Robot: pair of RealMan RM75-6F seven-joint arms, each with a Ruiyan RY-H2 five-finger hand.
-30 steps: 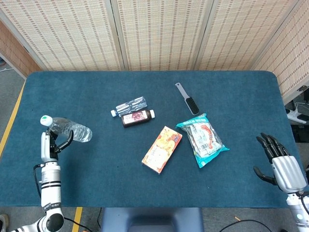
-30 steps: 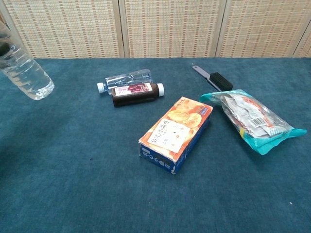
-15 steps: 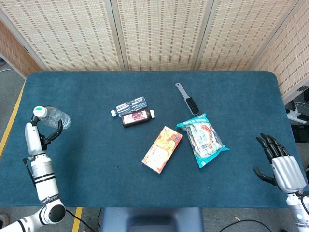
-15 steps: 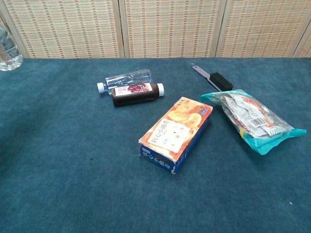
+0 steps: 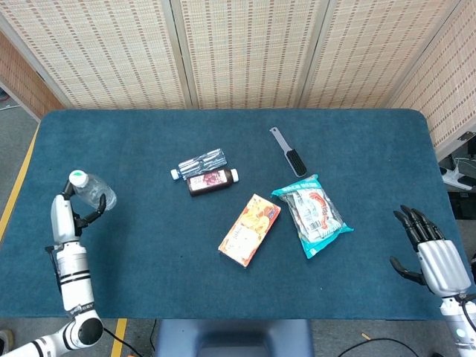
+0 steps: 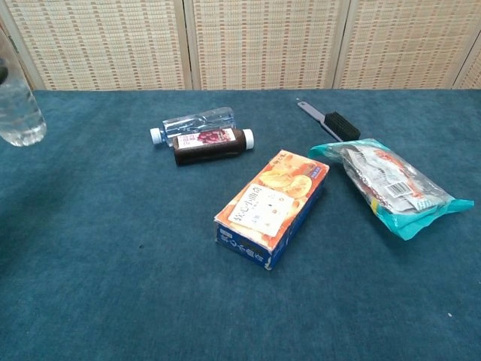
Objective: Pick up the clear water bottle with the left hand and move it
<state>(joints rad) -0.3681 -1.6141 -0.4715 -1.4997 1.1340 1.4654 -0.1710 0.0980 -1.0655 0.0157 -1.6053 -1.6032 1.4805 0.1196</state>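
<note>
My left hand holds the clear water bottle around its middle, lifted above the table's left edge, its body tilted to the right. In the chest view only the bottle's lower part shows at the far left edge, hanging above the cloth; the hand itself is mostly out of that frame. My right hand hovers at the table's right front corner, fingers spread and holding nothing.
On the blue table lie a second small clear bottle beside a dark bottle, an orange box, a teal snack bag and a grey brush. Woven screens stand behind.
The held bottle swung from a flat tilt to more upright, drew back toward the left edge, then came slightly right and lower. The right hand stayed still.
</note>
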